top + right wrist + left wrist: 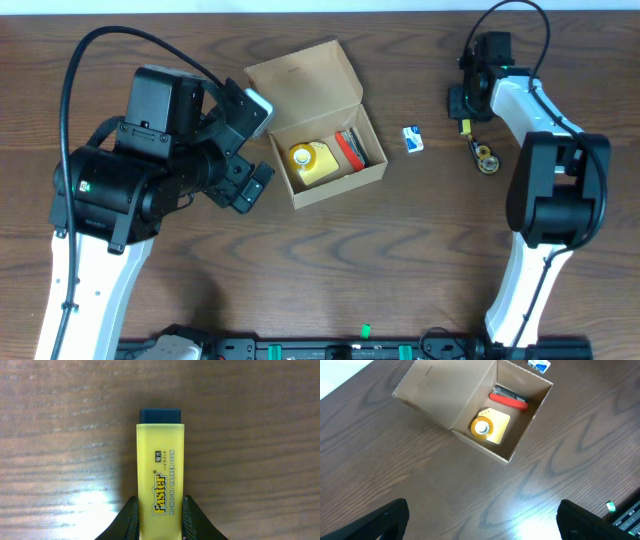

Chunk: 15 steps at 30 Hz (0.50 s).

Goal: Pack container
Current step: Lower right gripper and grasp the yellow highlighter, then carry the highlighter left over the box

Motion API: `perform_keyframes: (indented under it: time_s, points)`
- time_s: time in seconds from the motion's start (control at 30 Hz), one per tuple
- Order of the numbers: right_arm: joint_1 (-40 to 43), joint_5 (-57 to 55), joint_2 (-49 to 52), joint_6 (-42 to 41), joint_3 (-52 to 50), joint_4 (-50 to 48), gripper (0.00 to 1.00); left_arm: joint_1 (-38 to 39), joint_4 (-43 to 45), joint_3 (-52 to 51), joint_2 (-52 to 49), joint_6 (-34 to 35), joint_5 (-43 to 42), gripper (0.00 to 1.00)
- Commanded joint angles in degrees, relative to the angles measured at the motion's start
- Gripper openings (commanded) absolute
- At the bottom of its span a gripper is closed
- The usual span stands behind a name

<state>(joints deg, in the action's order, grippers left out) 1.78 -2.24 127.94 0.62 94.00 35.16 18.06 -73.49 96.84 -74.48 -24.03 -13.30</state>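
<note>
The tan cardboard container (318, 128) stands open at the table's middle, flap lid folded back. Inside lie a yellow pad with a tape roll on it (310, 160) and a red-and-black item (350, 150); the left wrist view shows the container (520, 435) and the tape roll (482, 426) too. My left gripper (480, 520) is open and empty, to the left of the container. My right gripper (159, 515) is shut on a yellow highlighter marker (160, 475) with a dark cap, at the far right of the table (465, 122).
A small blue-and-white eraser (413, 139) lies right of the container, also in the left wrist view (539, 365). A small tape dispenser or clip (487, 158) lies near the right arm. The right arm's base stands at the right side.
</note>
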Motion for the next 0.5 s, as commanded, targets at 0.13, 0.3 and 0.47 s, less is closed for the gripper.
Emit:
perform_keyframes:
  time_s: [0.13, 0.3, 0.47]
  points:
    - [-2.58, 1.27, -10.43, 3.80, 2.34, 1.29, 0.01, -0.04, -0.15, 0.94, -0.04, -0.39, 0.33, 0.95]
    - [-6.75, 3.72, -17.64, 13.16, 2.34, 3.93, 0.01, -0.04, -0.15, 0.94, -0.04, -0.39, 0.33, 0.95]
    - [-13.18, 9.75, -22.49, 22.88, 2.34, 7.26, 0.01, -0.04, -0.15, 0.94, -0.04, -0.39, 0.33, 0.95]
